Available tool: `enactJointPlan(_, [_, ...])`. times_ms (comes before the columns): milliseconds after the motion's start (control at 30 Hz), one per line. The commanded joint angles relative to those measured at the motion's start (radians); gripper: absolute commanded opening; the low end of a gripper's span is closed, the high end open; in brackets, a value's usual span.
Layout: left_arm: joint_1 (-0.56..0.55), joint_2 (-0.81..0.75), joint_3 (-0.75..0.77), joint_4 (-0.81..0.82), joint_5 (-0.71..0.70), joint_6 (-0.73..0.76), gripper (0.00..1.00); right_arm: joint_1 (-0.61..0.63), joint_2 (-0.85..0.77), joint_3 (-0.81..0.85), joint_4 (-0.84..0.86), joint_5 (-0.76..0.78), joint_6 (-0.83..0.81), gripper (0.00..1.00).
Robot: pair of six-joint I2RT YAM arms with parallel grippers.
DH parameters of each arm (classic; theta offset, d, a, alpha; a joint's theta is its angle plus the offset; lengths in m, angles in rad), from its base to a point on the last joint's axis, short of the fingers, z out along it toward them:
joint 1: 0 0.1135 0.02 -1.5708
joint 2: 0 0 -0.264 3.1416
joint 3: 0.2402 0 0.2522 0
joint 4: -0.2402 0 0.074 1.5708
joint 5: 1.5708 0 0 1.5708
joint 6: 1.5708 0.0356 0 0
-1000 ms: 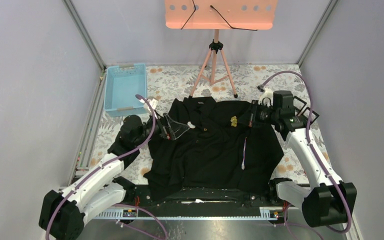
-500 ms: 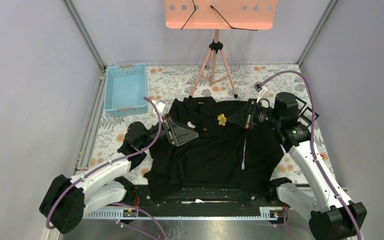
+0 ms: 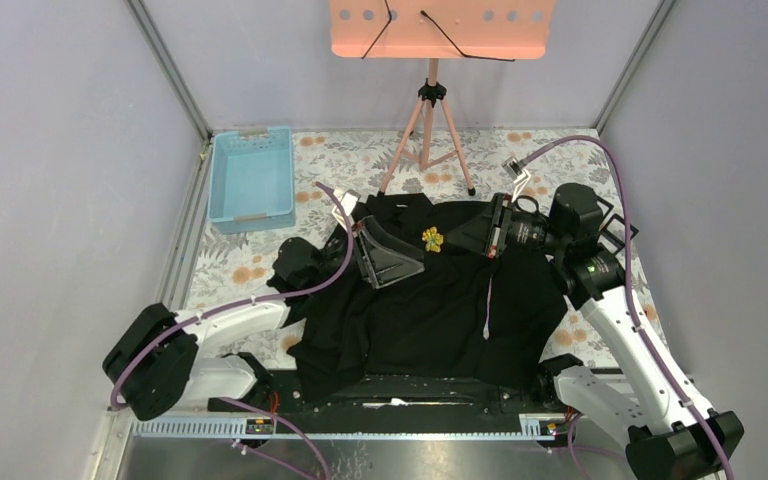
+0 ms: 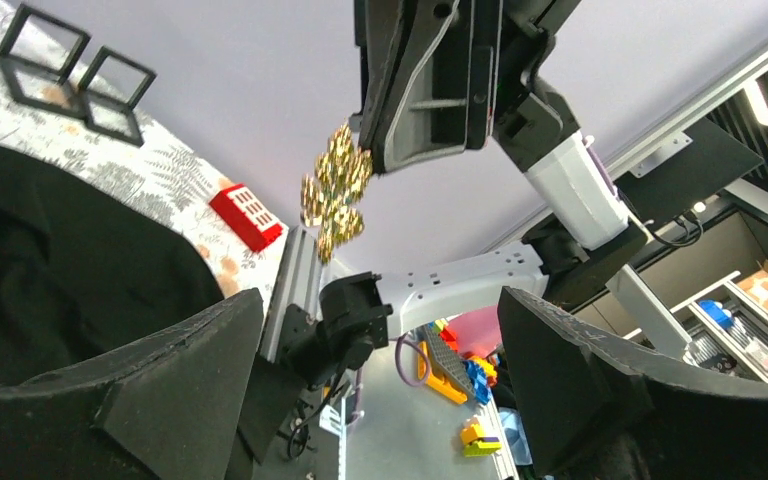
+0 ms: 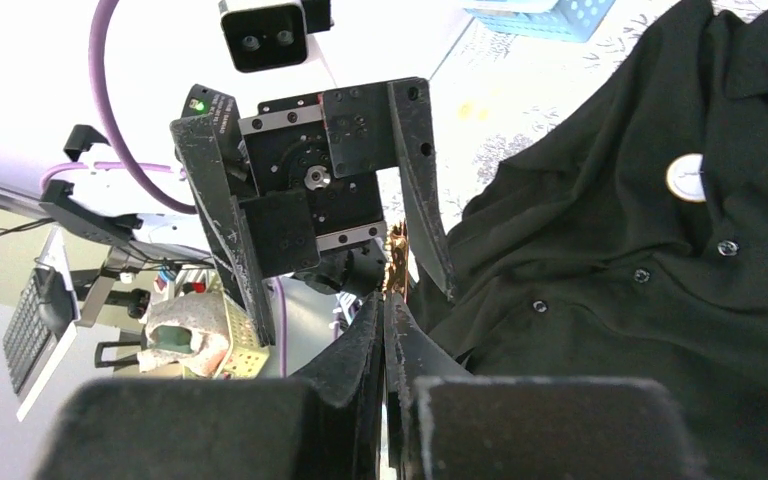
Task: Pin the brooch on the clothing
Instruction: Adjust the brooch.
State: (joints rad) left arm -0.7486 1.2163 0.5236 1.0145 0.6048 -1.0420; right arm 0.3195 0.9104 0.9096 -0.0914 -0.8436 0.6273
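A pale blue bin [image 3: 250, 178] sat at the far left of the table, and a peach music stand [image 3: 430, 110] on its tripod stood at the back, both well apart from the arms. What crowded my right wrist view was the left gripper [image 3: 400, 258]: its fingers were spread wide with nothing between them, and they pointed at the brooch [image 3: 432, 239] from just beside it.

The table [image 3: 560, 160] wore a floral cloth, with plain grey walls on three sides.

The shirt [image 3: 430, 320] lay front-up across the middle of the table. It was black and soft, with its collar toward the back and its hem draped over the near edge. A small white disc [image 5: 687, 177] sat by the buttons. The brooch, a gold, petal-like cluster, hung clear of the fabric near the collar, pinched in the closed fingertips of the right gripper [image 4: 365, 150].
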Motion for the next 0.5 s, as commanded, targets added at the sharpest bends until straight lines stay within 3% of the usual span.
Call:
enactJointPlan(0, [-0.014,0.042,0.083,0.156,0.010,-0.032,0.92,0.025,-0.021,0.050,0.046,-0.047,0.028,0.00])
enactJointPlan(233, [-0.028,0.074,0.105,0.132,0.017,-0.024,0.79,0.033,-0.029,0.051,0.039,-0.066,0.029,0.00])
enactJointPlan(467, [-0.053,0.101,0.125,0.169,0.027,-0.034,0.53,0.036,-0.029,0.044,0.038,-0.072,0.028,0.00])
